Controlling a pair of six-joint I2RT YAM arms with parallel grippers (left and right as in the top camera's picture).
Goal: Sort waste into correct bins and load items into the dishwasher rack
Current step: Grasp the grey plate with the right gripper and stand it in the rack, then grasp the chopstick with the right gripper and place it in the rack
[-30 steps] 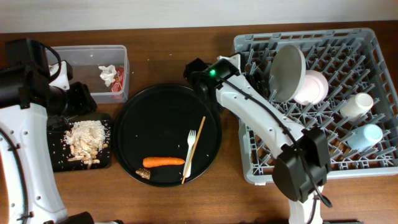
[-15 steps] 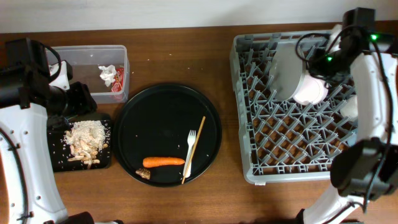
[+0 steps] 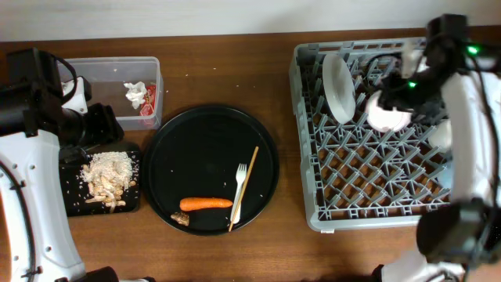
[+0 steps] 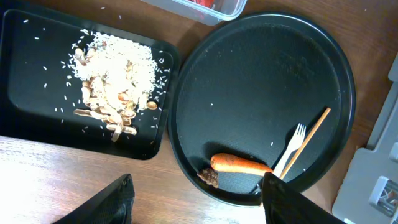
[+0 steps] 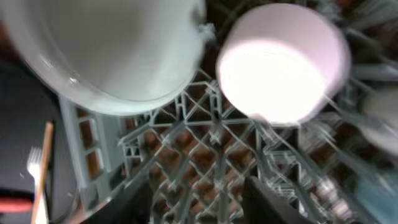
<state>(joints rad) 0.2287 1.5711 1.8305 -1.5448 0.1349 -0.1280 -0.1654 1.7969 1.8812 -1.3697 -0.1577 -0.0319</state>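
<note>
The grey dishwasher rack (image 3: 313, 211) holds the white plate (image 3: 338, 84) on edge and the white bowl (image 3: 385, 116) upside down. My right gripper (image 5: 199, 205) is open and empty above the rack, near the plate (image 5: 106, 50) and bowl (image 5: 283, 62). My left gripper (image 4: 199, 208) is open and empty above the shallow black tray. The carrot (image 4: 239, 165), white fork (image 4: 292, 146), wooden stick (image 4: 308, 140) and a brown scrap (image 4: 208, 177) lie on the round black tray (image 3: 196, 149). Rice and scraps (image 3: 108, 174) lie in the shallow black tray (image 3: 74, 196). The tissue (image 3: 136, 94) and red wrapper (image 3: 149, 102) are in the clear tub (image 3: 94, 70).
My right arm (image 3: 458, 94) crosses the right side of the rack and hides most of the cups there. My left arm (image 3: 31, 110) stands at the left edge beside the tub. Loose rice grains are scattered over the shallow black tray.
My right arm has swung from the rack's left side to its right side. The plate now stands more on edge in the rack. The left arm has not moved.
</note>
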